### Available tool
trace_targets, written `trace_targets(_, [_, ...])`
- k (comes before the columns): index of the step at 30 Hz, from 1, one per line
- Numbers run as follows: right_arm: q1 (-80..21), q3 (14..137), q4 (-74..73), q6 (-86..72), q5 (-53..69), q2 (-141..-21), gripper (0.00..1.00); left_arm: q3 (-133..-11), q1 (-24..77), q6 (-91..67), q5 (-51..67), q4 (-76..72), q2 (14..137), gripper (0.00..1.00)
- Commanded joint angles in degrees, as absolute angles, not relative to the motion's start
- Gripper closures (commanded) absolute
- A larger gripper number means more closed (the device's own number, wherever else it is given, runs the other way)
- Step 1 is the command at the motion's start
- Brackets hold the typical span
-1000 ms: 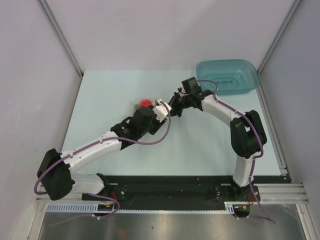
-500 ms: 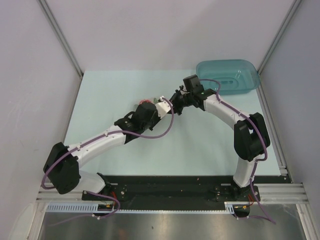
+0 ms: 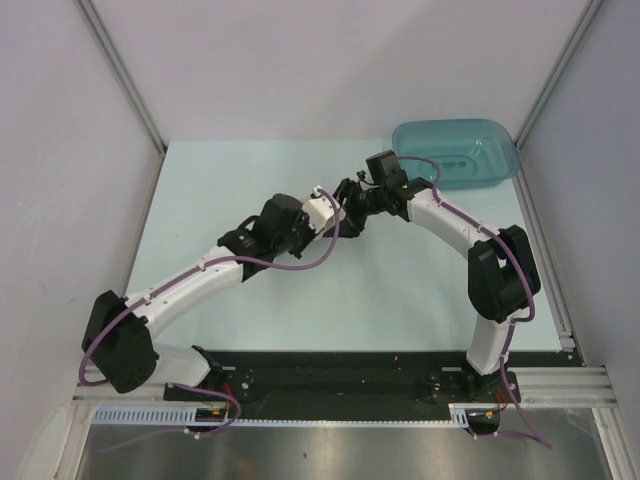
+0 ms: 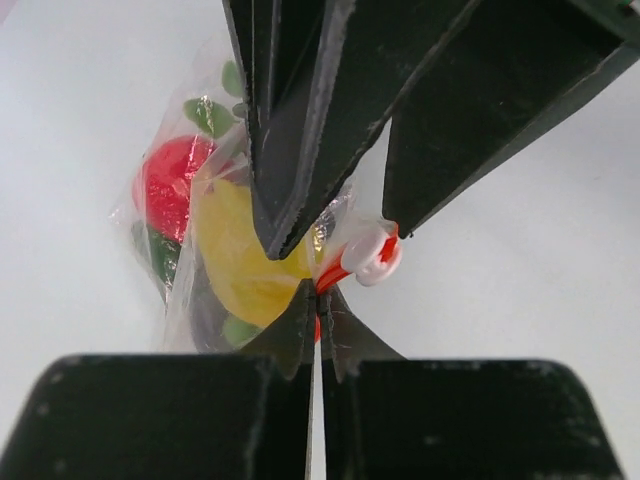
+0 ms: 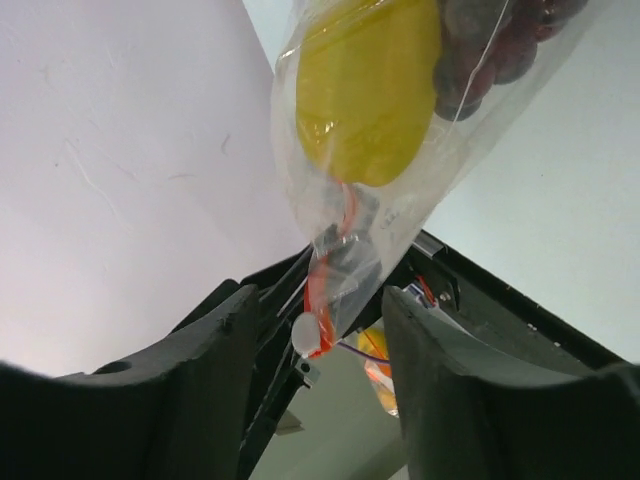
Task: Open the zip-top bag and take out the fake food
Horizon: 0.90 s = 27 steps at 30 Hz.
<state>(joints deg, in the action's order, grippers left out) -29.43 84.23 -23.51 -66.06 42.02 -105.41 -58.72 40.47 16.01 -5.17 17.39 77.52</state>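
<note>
Your left gripper (image 4: 318, 300) has closed tight on the zip-top bag (image 4: 190, 215) at its zipper, and the right gripper (image 5: 325, 310) has opened, holding nothing, so the bag hangs between them, fake food (image 4: 240, 250) not removed yet.

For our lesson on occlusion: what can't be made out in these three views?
Top external: zip-top bag hidden beneath left end effector and right end effector.
Left wrist: zipper strip mostly covered by those; open or sealed unclear.
Right wrist: purple fake food cut by top edge.
</note>
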Motion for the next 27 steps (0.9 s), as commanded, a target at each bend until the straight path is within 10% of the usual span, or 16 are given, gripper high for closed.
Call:
trace_targets(1, [-29.27, 84.20, -26.54, -63.20, 43.77, -102.13, 0.38, -58.02, 40.17, 14.15, 0.97, 13.71, 72.69, 1.00])
trace_targets(10, [-28.39, 80.77, -26.37, -71.71, 43.77, -99.85, 0.30, -57.31, 39.99, 13.19, 2.19, 13.36, 72.51, 1.00])
trace_targets(27, [-30.05, 77.70, -27.69, -83.58, 39.90, -99.93, 0.58, -56.69, 39.99, 11.60, 2.72, 13.80, 71.72, 1.00])
